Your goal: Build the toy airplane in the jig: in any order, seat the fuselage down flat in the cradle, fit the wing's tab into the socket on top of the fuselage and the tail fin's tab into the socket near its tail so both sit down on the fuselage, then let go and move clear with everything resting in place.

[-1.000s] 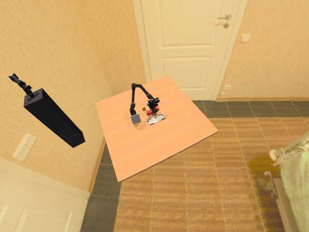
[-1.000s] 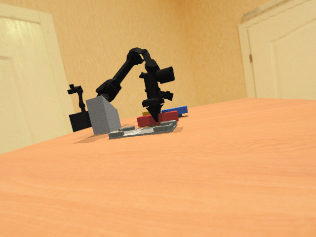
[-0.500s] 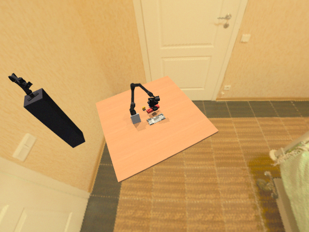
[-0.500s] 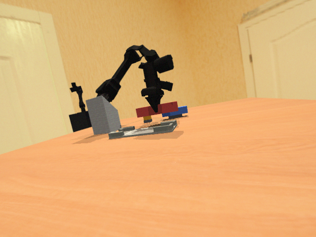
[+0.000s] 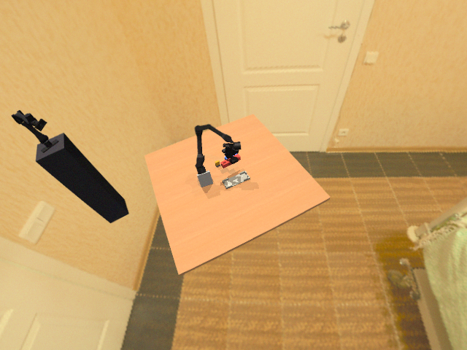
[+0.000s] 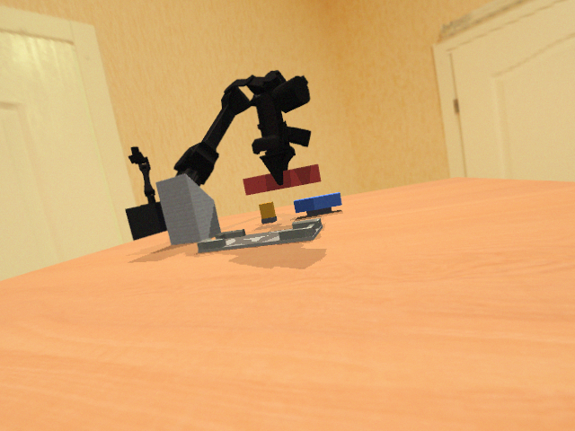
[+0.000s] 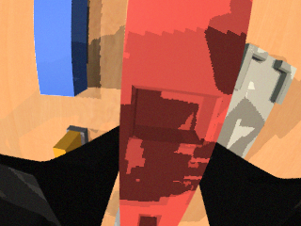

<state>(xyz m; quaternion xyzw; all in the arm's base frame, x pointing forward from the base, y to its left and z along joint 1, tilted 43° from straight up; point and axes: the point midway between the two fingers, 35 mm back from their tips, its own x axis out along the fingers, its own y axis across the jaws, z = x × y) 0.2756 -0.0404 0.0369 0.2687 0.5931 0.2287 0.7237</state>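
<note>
My gripper [image 5: 230, 157] [image 6: 278, 178] [image 7: 160, 133] is shut on the red fuselage [image 5: 226, 163] [image 6: 304, 176] [image 7: 182, 56] and holds it level in the air above the table. The grey jig with its cradle [image 5: 236, 179] [image 6: 260, 240] [image 7: 258, 101] lies flat on the table, below the fuselage and a little to one side of it. The blue wing [image 6: 317, 202] [image 7: 56, 32] lies on the table beyond the jig. The small yellow tail fin [image 5: 217, 163] [image 6: 267, 210] [image 7: 70, 143] stands on the table between the wing and the arm's base.
The arm's grey base block [image 5: 205, 178] [image 6: 185, 208] stands beside the jig. A long black box with a small arm on it [image 5: 79, 176] [image 6: 145, 221] is off the table's left side. The wooden table [image 5: 226, 218] ends near the door.
</note>
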